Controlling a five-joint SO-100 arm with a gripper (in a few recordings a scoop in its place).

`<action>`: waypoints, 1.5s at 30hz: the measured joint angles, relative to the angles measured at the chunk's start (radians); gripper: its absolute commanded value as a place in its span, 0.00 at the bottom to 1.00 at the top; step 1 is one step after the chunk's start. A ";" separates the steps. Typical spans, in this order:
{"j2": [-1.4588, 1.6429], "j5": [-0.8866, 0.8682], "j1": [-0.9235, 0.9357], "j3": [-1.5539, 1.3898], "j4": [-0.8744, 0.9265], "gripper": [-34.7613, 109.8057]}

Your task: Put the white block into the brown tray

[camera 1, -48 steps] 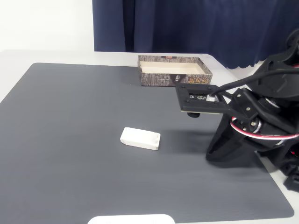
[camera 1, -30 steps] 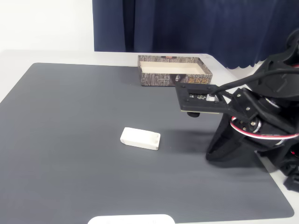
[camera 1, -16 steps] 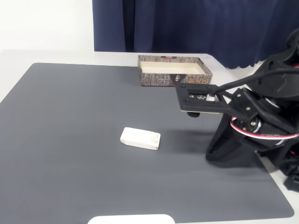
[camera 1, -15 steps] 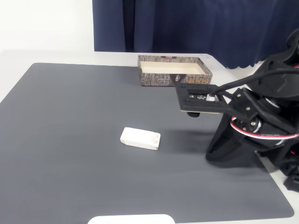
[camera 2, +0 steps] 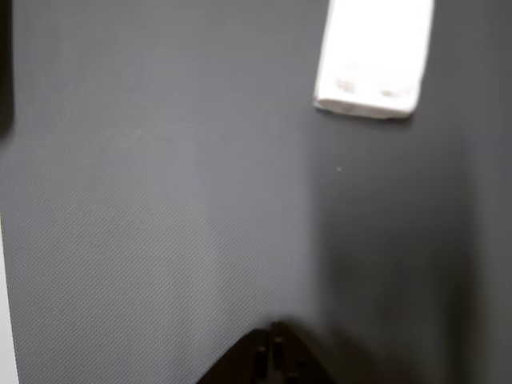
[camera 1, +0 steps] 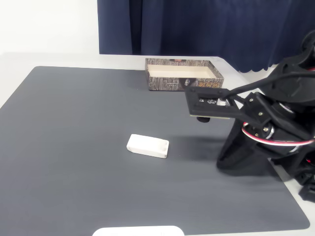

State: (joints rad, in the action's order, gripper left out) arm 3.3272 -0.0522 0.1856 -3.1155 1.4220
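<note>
The white block lies flat on the dark grey mat that covers most of the tabletop, a little toward the mat's near edge and roughly midway between its left and right edges in the fixed view. Nothing touches it. It sits slightly askew to the mat's edges, one long side facing the camera.

The brown tray stands at the far edge of the mat, toward the far right corner, just in front of the dark blue curtain. Its pale inside faces up, and its front wall has a wood-grain print. It is well apart from the block.

The black arm stands at the right edge of the mat, its flat forward part reaching left and held above the surface, between the tray and the block but over neither. In the wrist view the gripper shows as a dark tip at the bottom edge, the fingers drawn together to a point with no gap between them and nothing in them. The block appears at the top of that view, well apart from the tip, with bare mat between. A white rounded object peeks in at the mat's near edge.
</note>
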 measured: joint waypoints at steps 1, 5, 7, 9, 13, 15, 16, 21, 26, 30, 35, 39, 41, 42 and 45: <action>0.000 0.000 0.000 0.000 0.000 0.24; 0.000 0.000 0.002 0.000 0.000 0.24; -0.014 -0.002 0.000 0.000 -0.017 0.24; -0.069 -0.003 -0.012 0.000 -0.069 0.24; -0.232 -0.009 -0.009 0.031 -0.238 0.24; -0.321 -0.008 -0.008 0.071 -0.313 0.24; -0.367 0.008 -0.008 0.097 -0.330 0.24; -0.604 0.078 0.031 0.253 -0.353 0.24; -0.845 0.137 0.081 0.457 -0.353 0.24; -1.028 0.161 0.089 0.618 -0.353 0.24; -1.209 0.166 0.120 0.787 -0.354 0.24; -1.328 0.166 0.150 0.874 -0.379 0.24; -1.376 0.166 0.155 0.908 -0.410 0.24; -1.396 0.166 0.158 0.925 -0.416 0.24; -1.450 0.175 0.184 0.971 -0.423 0.24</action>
State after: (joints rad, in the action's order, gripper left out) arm 1.8776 0.1227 0.3697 -2.1445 0.9986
